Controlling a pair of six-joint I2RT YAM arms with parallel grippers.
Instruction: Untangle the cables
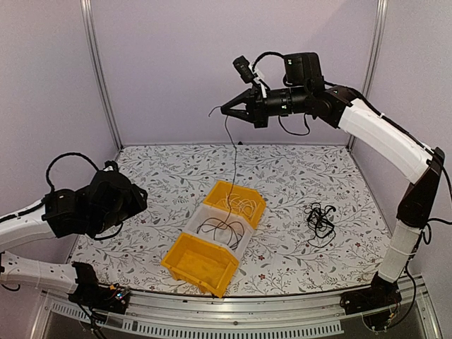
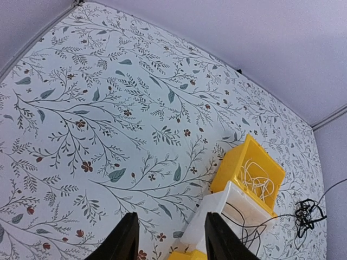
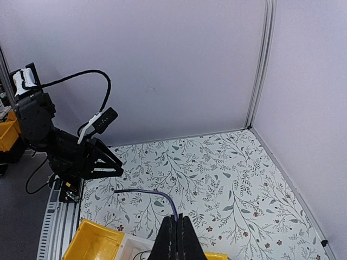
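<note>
1. The right arm's black two-finger gripper is pinched tight on one thin black cable, high above the table.
2. That cable hangs almost straight down from the jaws, long axis vertical. Its lower part reaches past the far yellow bin into the white bin.
3. A knotted bunch of black cables lies on the floral tabletop right of the bins, nearer the right arm.
4. The left gripper has its fingers apart and holds nothing, off to the left.
</note>
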